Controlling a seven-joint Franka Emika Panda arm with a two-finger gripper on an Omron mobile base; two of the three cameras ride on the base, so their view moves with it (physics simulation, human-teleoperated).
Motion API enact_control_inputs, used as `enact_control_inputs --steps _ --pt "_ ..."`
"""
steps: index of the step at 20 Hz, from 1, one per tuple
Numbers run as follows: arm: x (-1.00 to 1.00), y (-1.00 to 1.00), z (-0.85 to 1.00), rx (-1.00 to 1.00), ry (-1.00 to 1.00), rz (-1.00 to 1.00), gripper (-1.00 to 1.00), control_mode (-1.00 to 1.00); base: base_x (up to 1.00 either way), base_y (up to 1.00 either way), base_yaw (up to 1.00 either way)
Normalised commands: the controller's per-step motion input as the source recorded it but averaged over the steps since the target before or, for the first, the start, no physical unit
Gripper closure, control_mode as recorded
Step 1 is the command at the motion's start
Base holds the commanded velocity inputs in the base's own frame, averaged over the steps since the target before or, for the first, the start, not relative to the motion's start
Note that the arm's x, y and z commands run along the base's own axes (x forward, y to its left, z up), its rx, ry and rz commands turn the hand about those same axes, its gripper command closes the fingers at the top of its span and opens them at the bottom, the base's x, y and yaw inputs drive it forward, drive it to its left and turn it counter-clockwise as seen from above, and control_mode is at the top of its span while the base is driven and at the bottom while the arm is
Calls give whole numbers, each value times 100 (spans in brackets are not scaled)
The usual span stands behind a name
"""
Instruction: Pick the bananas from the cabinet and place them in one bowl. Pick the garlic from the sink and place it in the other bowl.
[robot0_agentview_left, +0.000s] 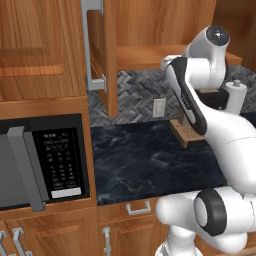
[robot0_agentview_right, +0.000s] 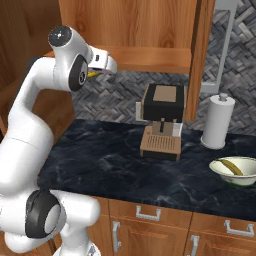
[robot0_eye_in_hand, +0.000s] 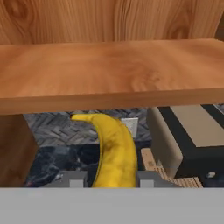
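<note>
While the two-finger gripper (robot0_eye_in_hand: 111, 179) pinches a curved yellow banana (robot0_eye_in_hand: 114, 153), the cream-white bowl (robot0_agentview_right: 239, 176) lies low, well away across the counter.

Two bananas were in sight: one banana (robot0_eye_in_hand: 114, 151) rose between the finger tips in the hand view, and a second banana (robot0_agentview_right: 232, 167) lay in the single cream-white bowl (robot0_agentview_right: 224, 173) on the counter. There was one microwave (robot0_agentview_left: 42, 165), one coffee machine (robot0_agentview_right: 162, 120), one white paper-towel roll (robot0_agentview_right: 218, 121) and one wall outlet (robot0_agentview_left: 159, 107). The cabinet (robot0_agentview_left: 131, 59) showed two open doors, each with one silver bar handle (robot0_agentview_left: 88, 45), and one wooden shelf (robot0_eye_in_hand: 109, 72).
</note>
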Motion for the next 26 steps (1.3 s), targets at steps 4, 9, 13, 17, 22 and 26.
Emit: enact_control_inputs --steps 4,9,13,17,22,26 --pt "-66 -26 -13 0 18 1 100 -100 0 0 0" --pt "-67 -43 -47 0 6 6 100 -100 0 0 0" --pt "-61 -47 -50 0 1 6 100 -100 0 0 0" --pt "-58 -46 -43 0 4 7 100 -100 0 0 0" --pt "-44 -37 -47 0 3 6 100 -100 0 0 0" --pt "-23 -29 -38 0 5 4 100 -100 0 0 0"
